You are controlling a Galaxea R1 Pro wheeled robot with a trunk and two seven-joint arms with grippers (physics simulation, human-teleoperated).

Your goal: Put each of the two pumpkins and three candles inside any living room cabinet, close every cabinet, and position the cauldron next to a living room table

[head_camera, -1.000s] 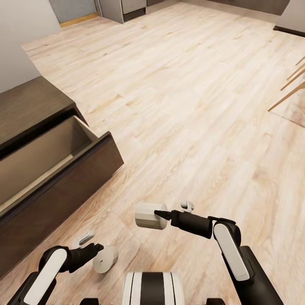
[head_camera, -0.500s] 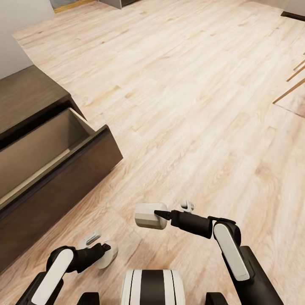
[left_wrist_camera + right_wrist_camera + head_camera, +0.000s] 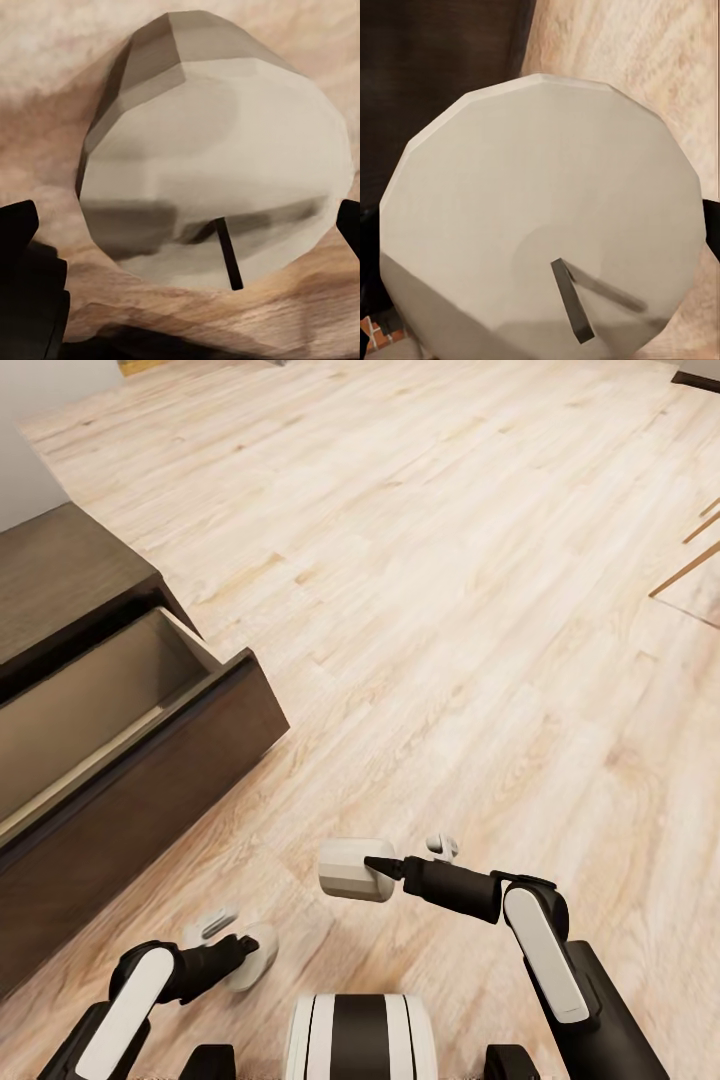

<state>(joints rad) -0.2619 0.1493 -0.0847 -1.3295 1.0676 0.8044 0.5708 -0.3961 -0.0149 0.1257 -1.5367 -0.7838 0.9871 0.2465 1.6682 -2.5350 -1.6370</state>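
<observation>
Grey-white candle [image 3: 356, 869] axis sideways in right gripper [image 3: 372, 866]; left candle [image 3: 255, 957] probably gripped

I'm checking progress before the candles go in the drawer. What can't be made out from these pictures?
- Open drawer of the cabinet, head view: the picture's left edge cuts it off, so its full contents are unknown.
- Left gripper, head view: its jaws show in front of the candle; contact unclear.
- Right gripper, right wrist view: the other candle blocks nearly everything.
- Tan sticks, head view: cut by the right edge; unidentifiable.
</observation>
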